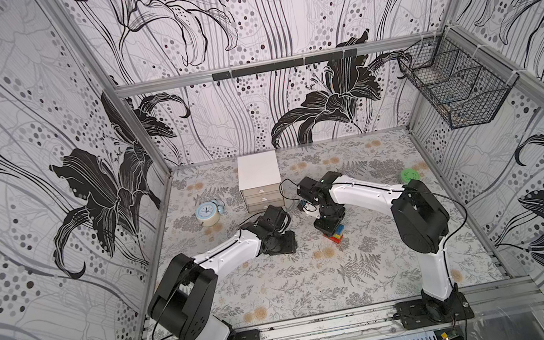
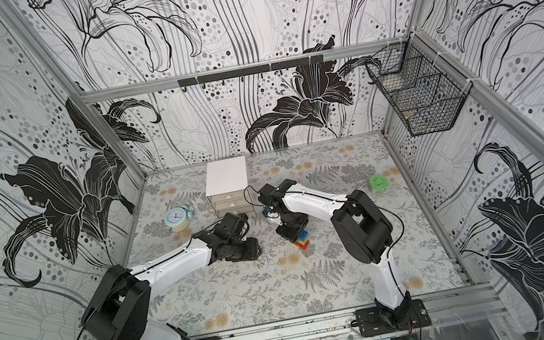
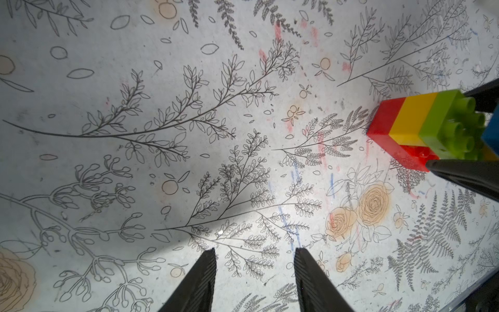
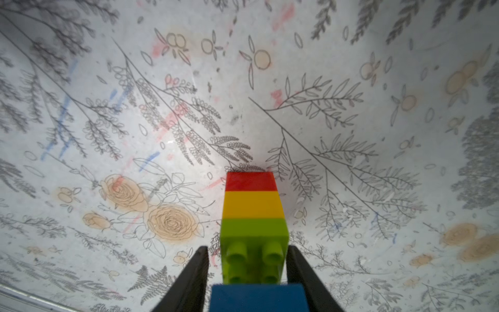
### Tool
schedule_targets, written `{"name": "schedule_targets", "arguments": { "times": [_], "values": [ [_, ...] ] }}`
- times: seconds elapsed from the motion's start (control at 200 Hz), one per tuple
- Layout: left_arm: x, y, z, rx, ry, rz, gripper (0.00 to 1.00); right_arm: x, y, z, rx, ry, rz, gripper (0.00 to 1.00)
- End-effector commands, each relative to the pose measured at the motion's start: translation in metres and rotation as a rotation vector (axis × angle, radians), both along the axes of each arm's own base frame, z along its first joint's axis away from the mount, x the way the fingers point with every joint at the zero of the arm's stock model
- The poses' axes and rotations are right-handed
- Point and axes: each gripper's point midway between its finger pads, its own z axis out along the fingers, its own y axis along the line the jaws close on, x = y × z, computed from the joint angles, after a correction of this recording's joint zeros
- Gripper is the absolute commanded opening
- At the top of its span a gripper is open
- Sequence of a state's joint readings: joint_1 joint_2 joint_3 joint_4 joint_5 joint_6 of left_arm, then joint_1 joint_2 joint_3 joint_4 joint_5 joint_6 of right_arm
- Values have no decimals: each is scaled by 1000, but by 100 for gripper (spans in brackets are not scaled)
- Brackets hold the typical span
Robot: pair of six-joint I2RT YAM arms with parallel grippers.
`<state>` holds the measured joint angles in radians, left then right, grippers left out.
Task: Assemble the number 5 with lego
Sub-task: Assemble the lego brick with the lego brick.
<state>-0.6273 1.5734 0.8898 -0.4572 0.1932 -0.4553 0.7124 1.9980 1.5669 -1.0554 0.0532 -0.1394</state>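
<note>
Nearest the right wrist lens lay a blue plastic brick [image 4: 259, 298], the topmost piece of the number 5 [image 4: 253, 210], a small upright stack of lego. Below it ran a lime-green studded brick [image 4: 253, 229], a yellow brick [image 4: 252, 204] and a red brick [image 4: 249, 181]. The red one was seated on the floral-printed table [image 4: 351, 135].

The right gripper [image 4: 247, 247] straddled the stack from above with its jaws parted. A sliver of table showed between one finger and the green brick, so no grip was observed.

In both top views the stack [image 1: 337, 234] [image 2: 303, 240] stood near the table's middle, directly beneath that gripper and in front of a white three-drawer box [image 1: 258, 175].

The left gripper [image 3: 255, 250] hung low over bare table, jaws apart and empty, left of the stack and clear of it.

A pale-blue alarm clock [image 1: 207, 213] sat left of the drawer box. A green round lid [image 1: 410, 175] lay well apart, towards the right wall.
</note>
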Motion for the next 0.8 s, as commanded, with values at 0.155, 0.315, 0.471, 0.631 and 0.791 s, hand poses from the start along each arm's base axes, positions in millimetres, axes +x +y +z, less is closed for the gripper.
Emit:
{"name": "schedule_targets", "arguments": {
  "times": [0.155, 0.315, 0.471, 0.631, 0.791],
  "values": [
    [7, -1, 1, -4, -22, 5, 51, 1, 3, 29, 36, -25, -28, 56],
    [6, -4, 2, -20, -14, 7, 51, 1, 2, 50, 106, -59, -74, 58],
    [5, -10, 4, -32, -15, -1, 51, 0, -8, 61, 161, -99, -146, 57],
    [3, -18, 4, -39, -10, -14, 51, -4, -21, 69, 218, -129, -223, 58],
    [2, -26, 5, -53, -11, -23, 51, -10, -30, 74, 256, -158, -273, 58]
  ]
}}
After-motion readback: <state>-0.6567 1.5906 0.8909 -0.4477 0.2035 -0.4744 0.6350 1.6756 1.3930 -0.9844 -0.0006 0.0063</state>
